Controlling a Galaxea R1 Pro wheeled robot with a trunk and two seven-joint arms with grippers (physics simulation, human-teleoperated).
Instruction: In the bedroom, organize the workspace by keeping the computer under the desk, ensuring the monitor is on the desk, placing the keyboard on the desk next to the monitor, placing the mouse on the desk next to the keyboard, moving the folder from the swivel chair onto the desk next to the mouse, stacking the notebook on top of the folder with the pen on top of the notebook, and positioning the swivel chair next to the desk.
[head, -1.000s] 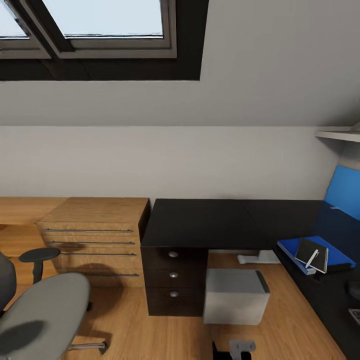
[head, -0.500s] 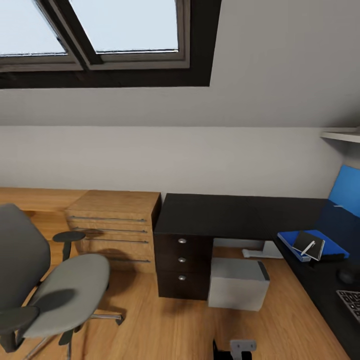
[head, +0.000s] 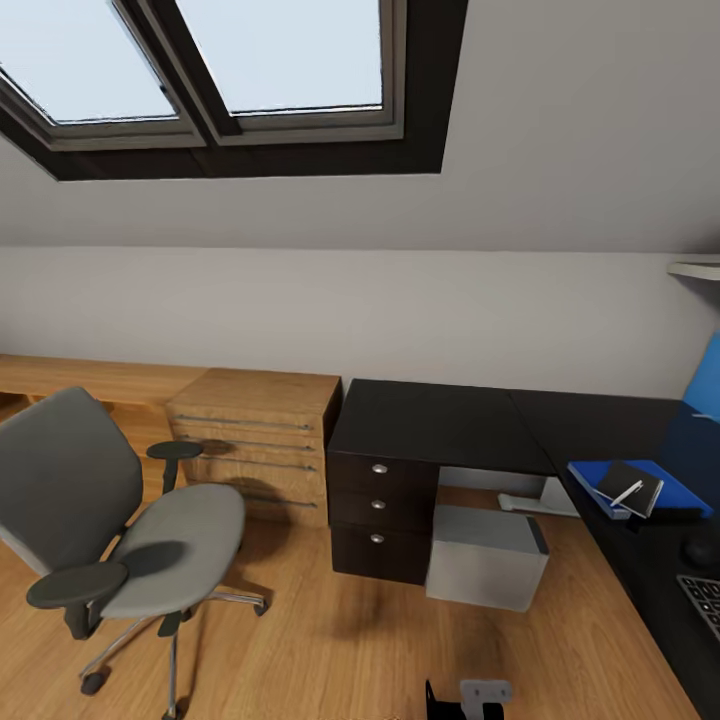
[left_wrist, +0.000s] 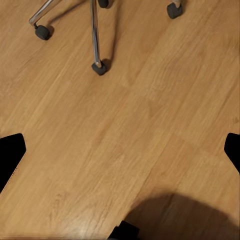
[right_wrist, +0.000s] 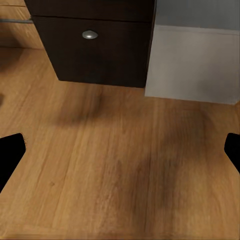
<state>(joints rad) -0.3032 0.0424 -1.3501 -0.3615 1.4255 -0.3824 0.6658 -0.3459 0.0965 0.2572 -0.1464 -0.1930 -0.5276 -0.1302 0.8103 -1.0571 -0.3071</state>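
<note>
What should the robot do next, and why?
Probably roll toward the chair and reach for it. The folder, notebook and pen already sit stacked on the desk, and the computer is under it, but the chair stands apart from the desk.

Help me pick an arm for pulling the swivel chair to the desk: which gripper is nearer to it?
Left. The left gripper hangs over the floor by the swivel chair casters; the right gripper faces the desk drawers and computer.
</note>
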